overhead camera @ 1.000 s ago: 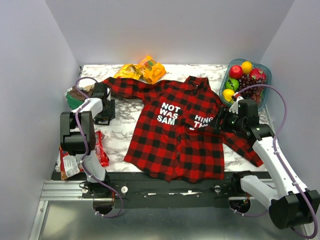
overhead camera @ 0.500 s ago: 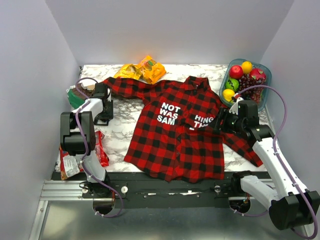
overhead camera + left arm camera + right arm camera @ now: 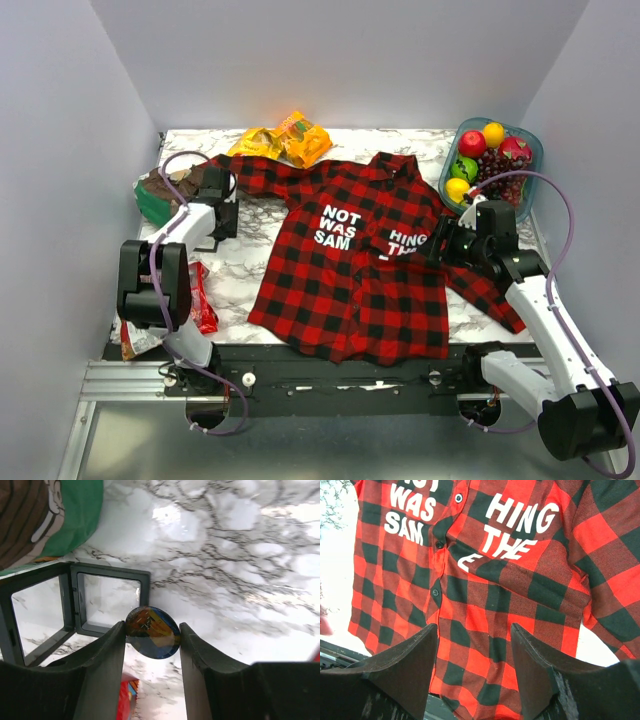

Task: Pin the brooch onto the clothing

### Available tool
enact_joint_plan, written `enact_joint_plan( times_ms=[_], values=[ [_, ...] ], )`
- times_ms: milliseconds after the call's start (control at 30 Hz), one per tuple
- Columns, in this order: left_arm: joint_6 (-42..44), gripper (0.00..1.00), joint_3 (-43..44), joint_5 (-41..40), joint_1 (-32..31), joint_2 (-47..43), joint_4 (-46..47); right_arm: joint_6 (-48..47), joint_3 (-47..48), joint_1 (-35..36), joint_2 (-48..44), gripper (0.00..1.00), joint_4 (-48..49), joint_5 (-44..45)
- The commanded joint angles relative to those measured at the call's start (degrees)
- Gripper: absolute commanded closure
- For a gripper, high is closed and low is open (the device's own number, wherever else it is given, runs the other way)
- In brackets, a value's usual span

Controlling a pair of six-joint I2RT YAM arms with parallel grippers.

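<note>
The brooch (image 3: 152, 632), a small round disc with a blue and orange face, is pinched between my left gripper's fingers (image 3: 152, 627) above the marble table. In the top view my left gripper (image 3: 215, 190) is by the shirt's left sleeve, and the brooch is too small to make out there. The red and black plaid shirt (image 3: 350, 260) lies flat, with white letters on the chest. My right gripper (image 3: 440, 245) hovers open and empty over the shirt's right front (image 3: 485, 580), its fingers (image 3: 415, 650) spread wide.
A small open black box (image 3: 75, 605) sits on the table just under my left gripper. A green and brown bag (image 3: 150, 195) lies at the far left, and a red packet (image 3: 200, 300) at the near left. Orange snack bags (image 3: 285, 140) lie at the back. A fruit bowl (image 3: 530, 150) stands at the back right.
My left gripper has risen a little and shifted slightly right, still just above the black box. The right arm has not moved.
</note>
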Motion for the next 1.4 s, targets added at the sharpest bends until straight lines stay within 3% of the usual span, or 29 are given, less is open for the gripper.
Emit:
enact_joint_plan(
  times_ms=[0,167,333,667,933,1167,1367],
  values=[
    [-0.73,0.53,-2.01,-0.68,-2.57,-4.55,0.14,0.46,-0.19,0.15,-0.63,0.32,-1.42,0.81],
    [-0.82,0.53,-2.02,5.64,-6.35,-8.94,0.49,0.11,0.6,0.15,-0.1,0.32,-1.51,0.73],
    [-4.41,0.53,-2.54,17.57,-10.3,-12.9,2.42,-0.24,0.78,0.15,1.57,0.32,-0.72,0.12],
    [-6.97,0.56,-0.53,34.21,-20.06,-9.31,8.92,-1.82,1.13,0.5,3.94,0.32,3.85,-4.19],
    [-3.98,0.42,1.33,22.09,-17.01,-5.88,5.94,-1.74,0.78,0.94,2.89,0.32,3.41,-4.9],
    [-5.12,0.13,4.3,17.26,-15.24,0.45,3.39,-0.77,-2.47,1.29,2.72,0.32,4.73,-5.86],
    [-3.99,0.1,7.91,10.85,-14.44,4.67,0.67,-0.51,-4.75,1.38,1.4,0.32,4.91,-5.34]
  ],
)
